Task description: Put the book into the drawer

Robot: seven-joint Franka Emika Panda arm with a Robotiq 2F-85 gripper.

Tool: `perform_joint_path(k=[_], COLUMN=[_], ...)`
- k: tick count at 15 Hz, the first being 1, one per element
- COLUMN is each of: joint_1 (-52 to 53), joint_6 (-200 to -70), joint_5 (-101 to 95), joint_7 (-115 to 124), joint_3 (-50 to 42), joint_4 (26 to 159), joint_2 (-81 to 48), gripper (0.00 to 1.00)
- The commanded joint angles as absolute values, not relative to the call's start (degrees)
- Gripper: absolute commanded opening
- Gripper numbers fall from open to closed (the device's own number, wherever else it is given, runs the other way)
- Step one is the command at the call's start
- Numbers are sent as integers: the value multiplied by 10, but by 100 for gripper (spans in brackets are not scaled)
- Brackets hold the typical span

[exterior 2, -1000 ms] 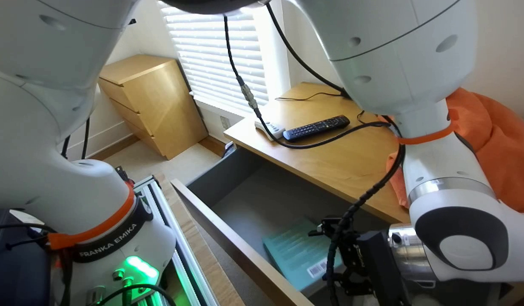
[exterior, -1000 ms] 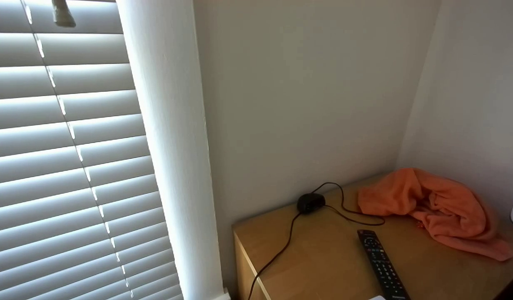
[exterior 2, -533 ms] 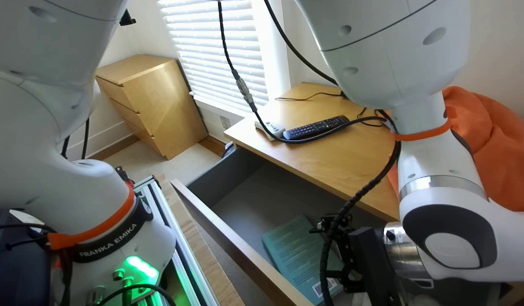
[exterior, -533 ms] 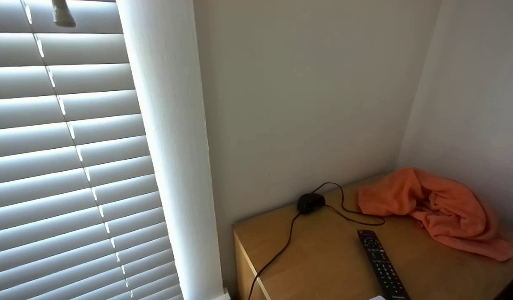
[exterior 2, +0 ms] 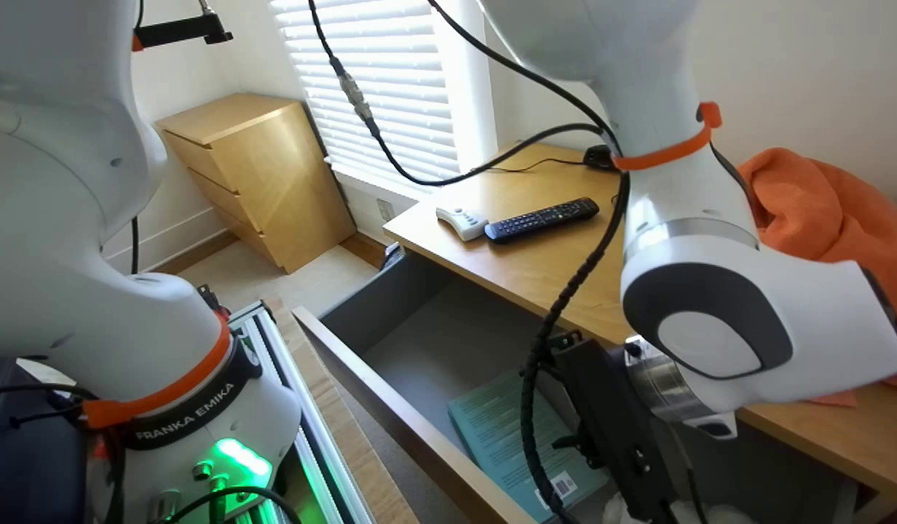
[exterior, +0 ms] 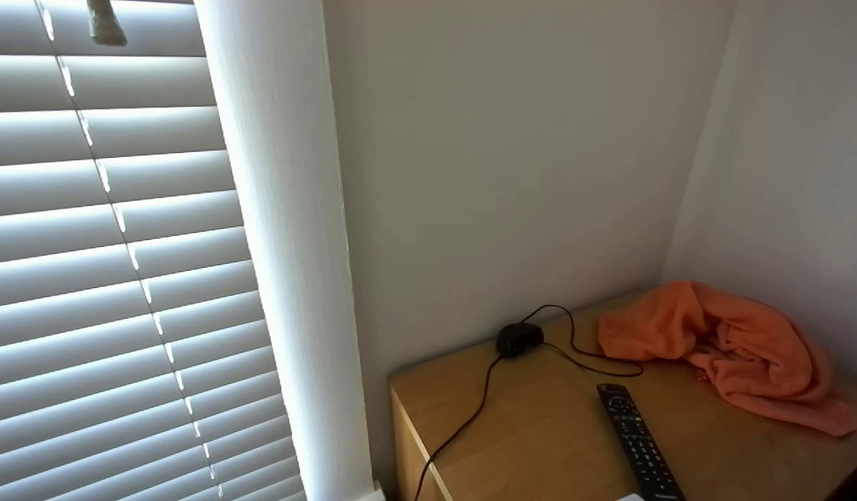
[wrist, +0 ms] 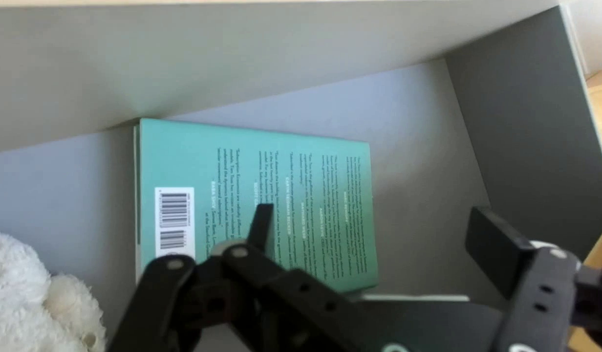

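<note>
Your gripper (wrist: 372,227) hangs over the drawer (wrist: 521,132), fingers (wrist: 496,252) spread well apart. Inside the drawer are the book (wrist: 301,168) — lying flat — and a fluffy white thing (wrist: 22,298). Beyond the drawer, a black remote (exterior 2: 543,220) sits on the dresser top (exterior 2: 525,266).

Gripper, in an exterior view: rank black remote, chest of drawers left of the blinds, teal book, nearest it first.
1. Teal book: in the open drawer the gripper faces.
2. Black remote: on the wooden top above the drawer.
3. Chest of drawers: farther back, at picture left.
</note>
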State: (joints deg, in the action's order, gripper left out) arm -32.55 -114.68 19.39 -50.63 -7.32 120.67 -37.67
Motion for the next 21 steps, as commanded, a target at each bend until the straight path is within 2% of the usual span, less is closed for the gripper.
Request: perform_joint_path(k=[1,12,21], joint_1=[-297,-184,-140], joint_6=[-1218,-1262,-1260], joint_5=[192,72,-6], joint_7=[-505,-365,-270], joint_3=[-81,-110,-109], joint_4=[1318,1460,1493], joint_2=[-259,0,107], gripper=[100,100,100])
